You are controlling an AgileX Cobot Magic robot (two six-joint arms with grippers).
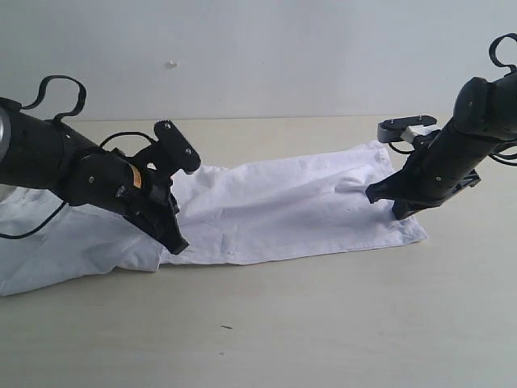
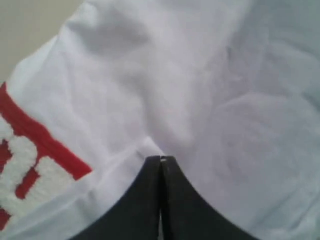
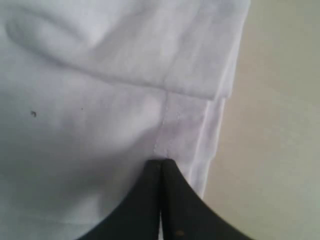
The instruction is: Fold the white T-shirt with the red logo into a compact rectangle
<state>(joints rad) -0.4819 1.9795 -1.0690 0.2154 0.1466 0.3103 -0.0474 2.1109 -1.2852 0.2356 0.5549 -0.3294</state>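
The white T-shirt (image 1: 283, 202) lies spread across the tan table, its left part bunched under my left arm. My left gripper (image 1: 176, 244) points down at the shirt's front edge. In the left wrist view its jaws (image 2: 160, 159) are pressed together on a raised crease of the white T-shirt (image 2: 200, 75), next to the red logo (image 2: 35, 150). My right gripper (image 1: 398, 214) is down at the shirt's right end. Its jaws (image 3: 161, 161) are shut on the stitched hem of the white T-shirt (image 3: 75, 100), close to the edge.
Bare tan table (image 1: 323, 323) runs in front of the shirt and past its right edge (image 3: 280, 125). A pale wall (image 1: 258, 48) stands behind. Black cables loop over both arms, one of them (image 1: 56, 89) above the left arm.
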